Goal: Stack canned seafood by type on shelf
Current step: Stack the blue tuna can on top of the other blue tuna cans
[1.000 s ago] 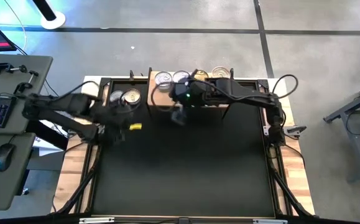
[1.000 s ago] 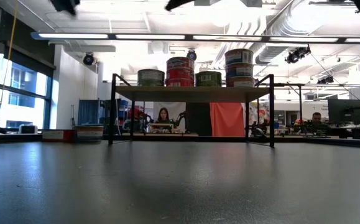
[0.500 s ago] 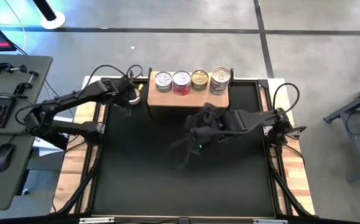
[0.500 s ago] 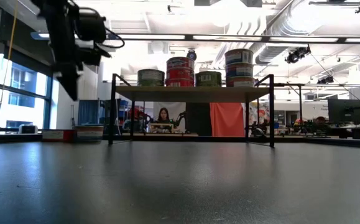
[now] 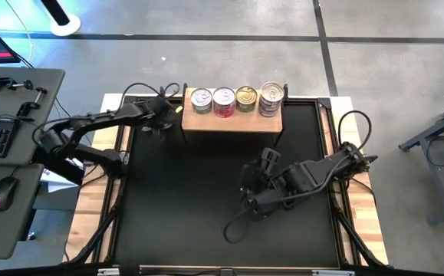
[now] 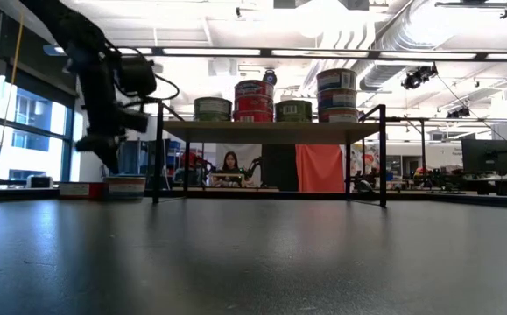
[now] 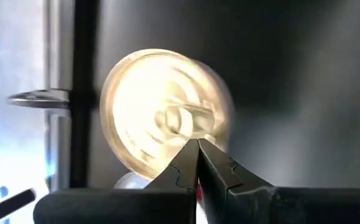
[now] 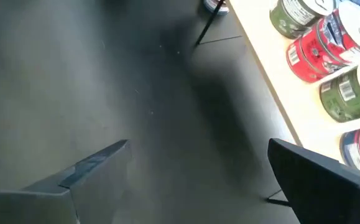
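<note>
black mat (image 5: 206, 192) bare in the middle; shelf (image 5: 233, 123) at its far edge holding four stacks of canned seafood (image 5: 224, 100) in a row: green-label, red, green, blue-purple, the red and blue-purple stacks standing taller in the low view; left arm reaches to the mat's far-left corner just beside the shelf; left gripper (image 7: 197, 152) pinched fully closed, tips touching, poised over a gold-lid tin (image 7: 161, 112) lying there, nothing held; right gripper (image 8: 192, 162) spread wide and empty, high over mid-mat, well apart from the shelf.

risks, as I judge them: closed tips coming down on that lid would skid or shove the tin toward the shelf leg (image 6: 158, 153); jaws need to part before descent; carrying it up, the arm passes close to the left-end stack, a clip could topple tins off the board; taller stacks are the shaky ones; wrong-type placement also possible since its side label isn't readable from above.
</note>
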